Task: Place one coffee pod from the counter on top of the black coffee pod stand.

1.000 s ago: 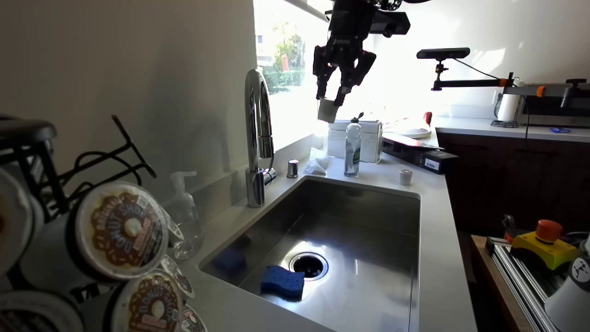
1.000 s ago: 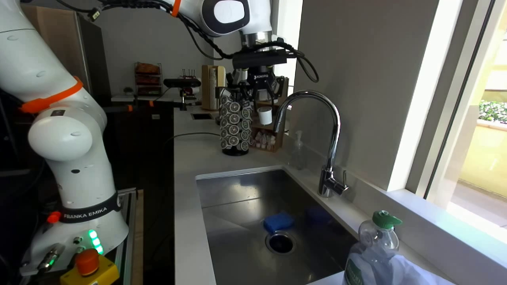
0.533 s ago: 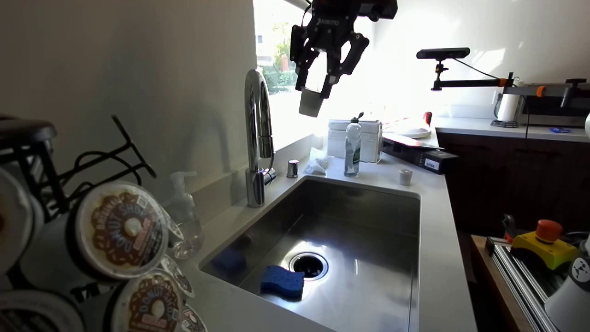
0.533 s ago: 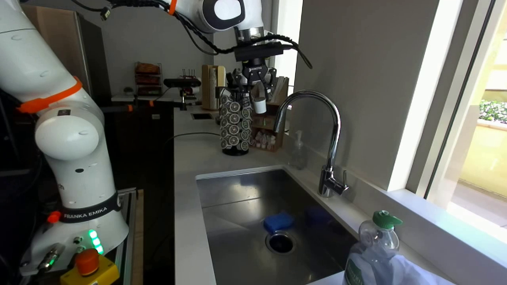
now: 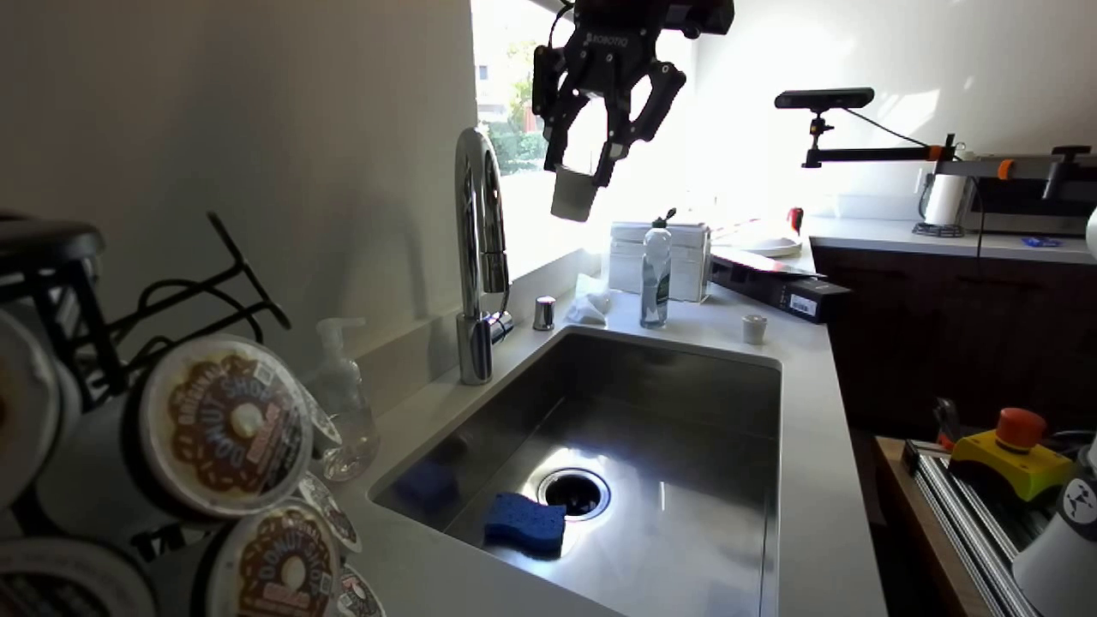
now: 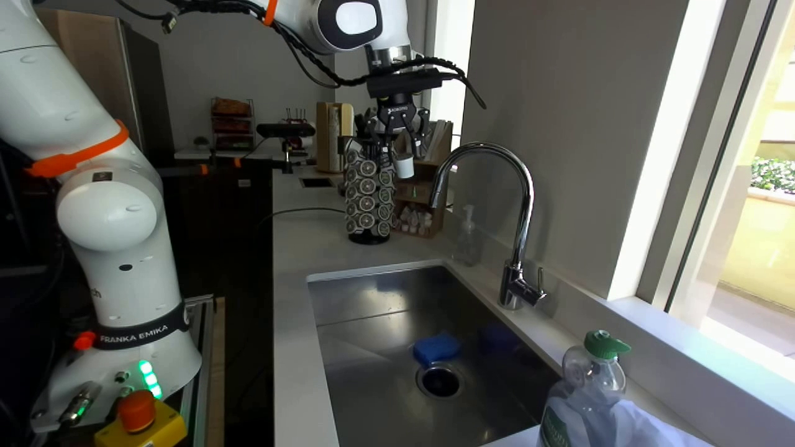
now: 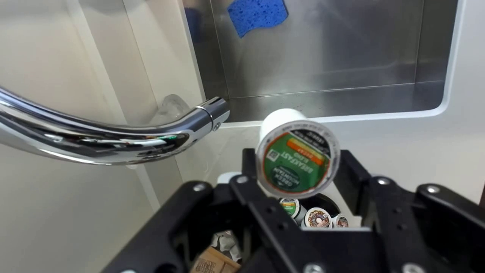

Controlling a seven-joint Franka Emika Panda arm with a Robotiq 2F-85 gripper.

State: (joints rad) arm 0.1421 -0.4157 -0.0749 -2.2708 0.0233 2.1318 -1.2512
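While the sink (image 5: 694, 506) holds a sponge (image 5: 524, 524), the end effector (image 5: 579, 170) grips a pod (image 7: 297, 159).

We find the black coffee pod stand (image 5: 53, 243) cropped left and below in an exterior view and, in the wrist view, partly hidden behind the gripper (image 7: 298, 163).

The white, round-jointed arm (image 6: 112, 217) rises from its white base (image 6: 121, 357), which stands outside the long edge of the pale grey, smooth desk (image 6: 310, 248). Green indicator lamps (image 6: 150, 379) on the base are lit. An orange band (image 6: 81, 155) encircles the link above the large round joint. The white wrist (image 6: 391, 28) is suspended above the desk. In an exterior view, the black two-finger gripper (image 5: 580, 170) tilts slightly, jaws directed downward. The jaws are clamped in a hold; the fingertips (image 7: 351, 170) face each other, spaced apart.
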